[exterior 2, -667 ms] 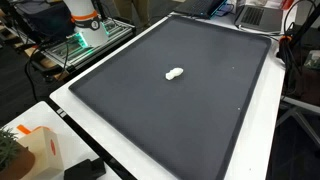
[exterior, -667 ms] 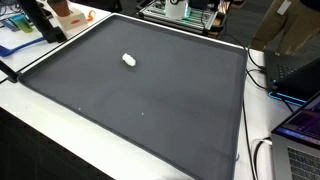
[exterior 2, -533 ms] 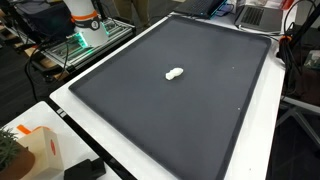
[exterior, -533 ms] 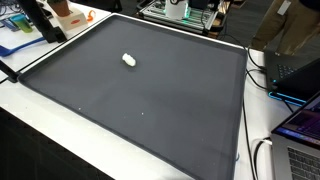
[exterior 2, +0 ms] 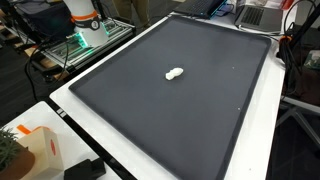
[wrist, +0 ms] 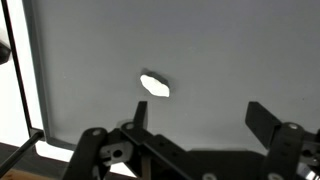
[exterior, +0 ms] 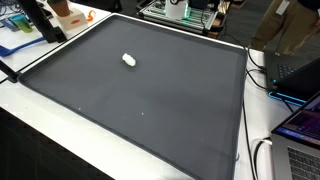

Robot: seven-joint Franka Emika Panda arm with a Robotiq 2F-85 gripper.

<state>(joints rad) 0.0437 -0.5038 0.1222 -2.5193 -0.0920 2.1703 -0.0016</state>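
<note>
A small white oblong object (exterior: pixel 129 59) (exterior 2: pixel 174 73) lies alone on a large dark grey mat (exterior: pixel 150 100) (exterior 2: pixel 180 110) in both exterior views. In the wrist view the same white object (wrist: pixel 154 85) lies on the mat, just beyond the left finger. My gripper (wrist: pixel 197 116) hangs above the mat, open, with nothing between its fingers (wrist: pixel 263 118). The gripper does not appear in either exterior view; only the robot's base (exterior 2: pixel 84 22) shows, beyond the mat's far edge.
The mat lies on a white table (exterior: pixel 60 150) (exterior 2: pixel 140 155). Laptops (exterior: pixel 300 125) and cables stand along one side. An orange and white object (exterior 2: pixel 30 145) and a black device (exterior 2: pixel 85 170) sit at a near corner. Clutter (exterior: pixel 55 15) lies beyond a far corner.
</note>
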